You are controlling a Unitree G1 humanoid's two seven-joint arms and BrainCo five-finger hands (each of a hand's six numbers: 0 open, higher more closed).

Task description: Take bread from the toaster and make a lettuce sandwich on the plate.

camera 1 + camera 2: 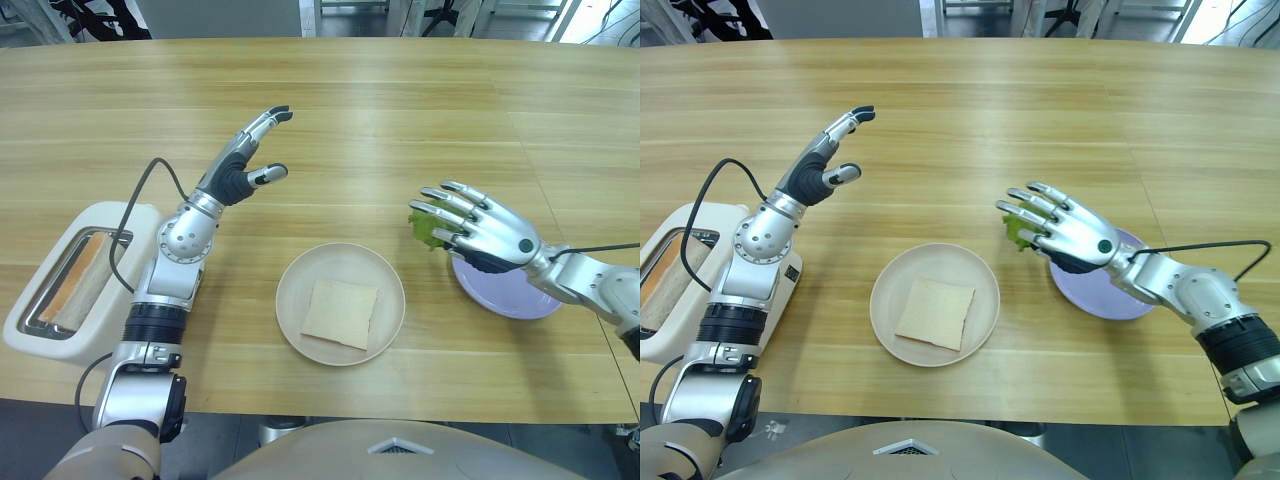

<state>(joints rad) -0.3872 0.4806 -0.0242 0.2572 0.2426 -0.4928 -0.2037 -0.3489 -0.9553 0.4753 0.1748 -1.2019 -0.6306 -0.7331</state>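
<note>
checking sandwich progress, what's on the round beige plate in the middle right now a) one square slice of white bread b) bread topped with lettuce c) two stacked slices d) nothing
a: one pale square slice of bread lies bare on the round beige plate, while the green lettuce leaf is in the right hand, over by the lilac plate.

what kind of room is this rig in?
Probably an office or lab meeting room, not a kitchen: long wooden table, chair legs beyond it, toaster staged on the tabletop.
</note>
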